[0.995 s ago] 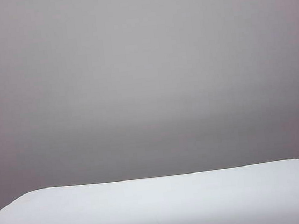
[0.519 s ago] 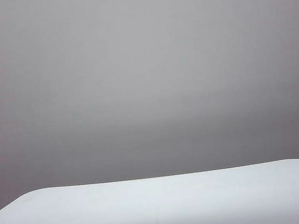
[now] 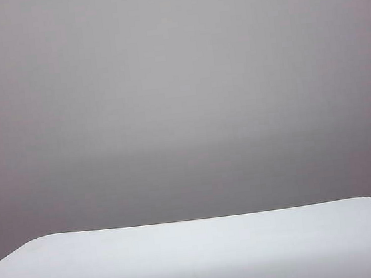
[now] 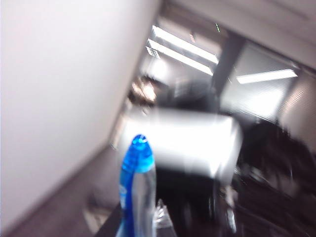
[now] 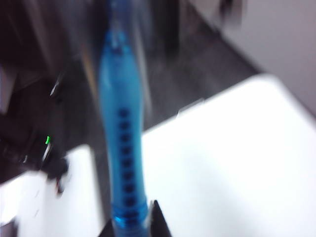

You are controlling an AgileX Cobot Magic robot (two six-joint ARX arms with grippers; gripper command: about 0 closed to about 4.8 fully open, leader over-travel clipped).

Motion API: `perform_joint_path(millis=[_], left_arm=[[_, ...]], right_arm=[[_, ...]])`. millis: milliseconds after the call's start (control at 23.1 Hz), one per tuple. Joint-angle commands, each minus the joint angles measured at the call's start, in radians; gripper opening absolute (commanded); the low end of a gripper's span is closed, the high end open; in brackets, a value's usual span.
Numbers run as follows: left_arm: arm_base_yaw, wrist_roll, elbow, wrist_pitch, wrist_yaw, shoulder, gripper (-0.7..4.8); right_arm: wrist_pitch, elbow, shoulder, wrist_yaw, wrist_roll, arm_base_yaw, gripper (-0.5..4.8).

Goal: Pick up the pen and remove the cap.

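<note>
Exterior view: no change from the earlier frames — the white table edge and grey wall appear exactly as before, and neither arm nor any task object appears in it.

Left gripper: clamped on a clear-barrelled piece with a blue rounded end. The piece rises from between the fingertips at the frame edge. Blur prevents telling whether it is the pen or the cap. The camera faces a room with ceiling lights, so the wrist is tilted away from the table.

Right gripper: clamped on a translucent blue tube with a row of dark marks — heavily blurred, identity likewise unclear. White table surface lies beyond it.
</note>
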Motion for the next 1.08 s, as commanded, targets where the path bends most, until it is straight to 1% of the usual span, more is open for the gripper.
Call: perform_joint_path(millis=[43,173,260,303,390,519,563,649,692,779,866,909,952,995,1039,1082], left_arm=[[0.002,0.005,0.008,0.039,-0.042,-0.008,0.17],[0.002,0.006,0.008,0.038,-0.040,-0.008,0.17],[0.003,0.042,0.008,0.034,-0.047,-0.008,0.17],[0.006,0.073,0.008,0.020,-0.061,-0.008,0.17],[0.035,0.106,0.008,-0.005,-0.082,-0.010,0.17],[0.094,0.134,0.008,-0.121,-0.130,-0.010,0.17],[0.119,0.143,0.008,-0.190,-0.154,-0.010,0.17],[0.162,0.182,0.008,-0.314,-0.159,-0.010,0.17],[0.184,0.230,0.008,-0.407,-0.160,-0.010,0.16],[0.205,0.336,0.008,-0.574,-0.200,-0.010,0.16],[0.205,0.489,0.008,-0.779,-0.289,-0.010,0.16],[0.205,0.634,0.008,-0.957,-0.403,-0.007,0.16],[0.200,0.713,0.008,-1.095,-0.511,0.003,0.17],[0.200,0.721,0.008,-1.145,-0.537,0.008,0.17],[0.200,0.724,0.008,-1.241,-0.578,0.030,0.17],[0.202,0.725,0.008,-1.282,-0.597,0.040,0.17]], right_arm=[[-0.025,-0.019,0.002,-0.006,-0.006,0.005,-0.06],[-0.025,-0.033,0.002,-0.003,-0.006,0.005,-0.06],[-0.026,-0.039,0.002,0.064,-0.006,0.005,-0.06],[-0.026,-0.043,0.002,0.093,-0.006,0.005,-0.06],[-0.039,-0.049,0.002,0.141,-0.009,0.005,-0.06],[-0.072,-0.049,0.008,0.220,-0.017,0.004,-0.06],[-0.083,-0.050,0.013,0.258,-0.017,0.004,-0.06],[-0.097,-0.050,0.023,0.327,-0.018,0.004,-0.06],[-0.102,-0.051,0.033,0.367,-0.018,0.004,-0.06],[-0.099,-0.060,0.053,0.408,-0.018,0.004,-0.06],[-0.100,-0.066,0.089,0.438,-0.018,0.004,-0.06],[-0.100,-0.072,0.138,0.440,-0.018,0.004,-0.06],[-0.095,-0.080,0.186,0.440,-0.016,0.004,-0.06],[-0.084,-0.087,0.220,0.442,-0.016,0.004,-0.06],[-0.059,-0.098,0.282,0.461,-0.016,0.004,-0.06],[-0.048,-0.103,0.312,0.472,-0.016,0.004,-0.06]])
